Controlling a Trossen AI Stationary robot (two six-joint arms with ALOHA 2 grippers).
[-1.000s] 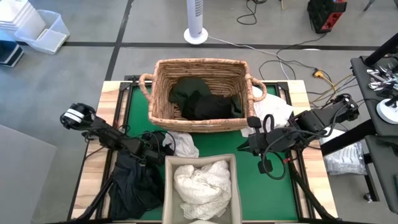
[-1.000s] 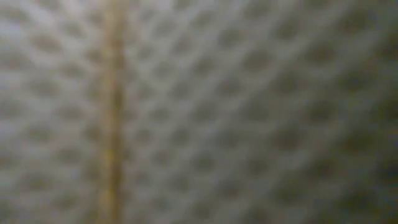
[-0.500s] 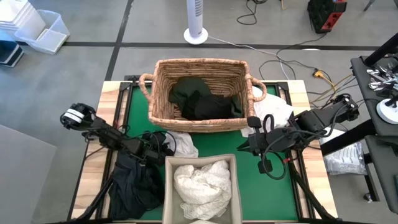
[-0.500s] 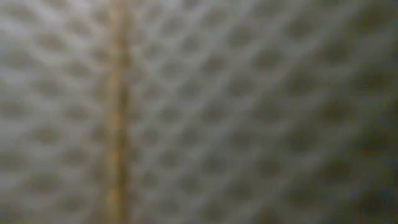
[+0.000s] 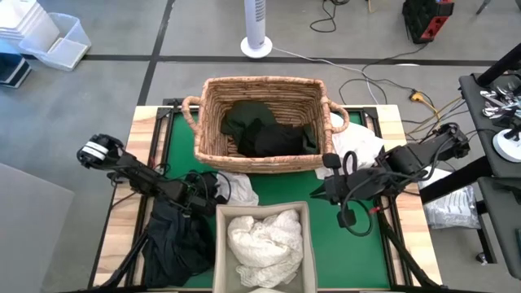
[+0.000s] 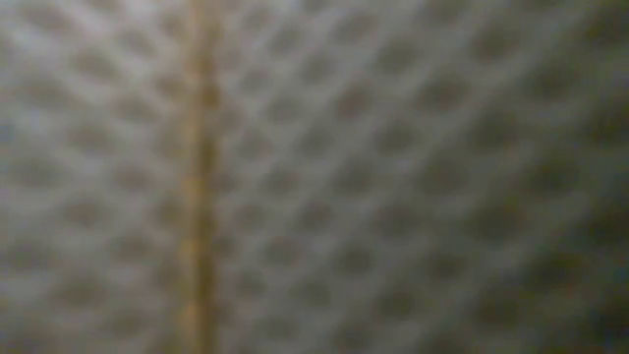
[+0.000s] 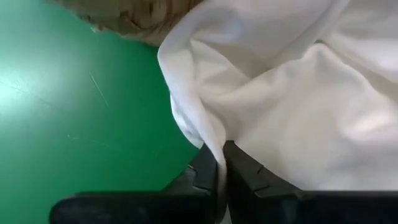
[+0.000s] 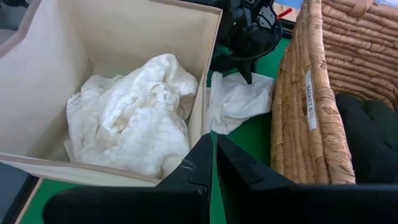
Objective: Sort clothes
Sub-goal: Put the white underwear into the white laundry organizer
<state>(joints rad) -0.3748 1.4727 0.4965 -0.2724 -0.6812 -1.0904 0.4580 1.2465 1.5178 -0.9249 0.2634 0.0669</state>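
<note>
1. Left gripper (image 7: 221,163) pressed together on an edge fold of the white garment (image 5: 238,189), which lies on the mat (image 5: 175,138) between wicker basket (image 5: 259,88) and box (image 5: 262,213).
2. Box sits just beside the gripper, already holding white cloth (image 5: 262,234); dark clothes (image 5: 264,130) fill the basket; a black garment (image 5: 175,240) lies on the table beside the left arm.
3. Advice: lift well clear so the trailing cloth doesn't snag the box wall, then release over the box middle.
4. Right gripper (image 8: 213,163) waits with fingers together, near the basket's corner.
</note>
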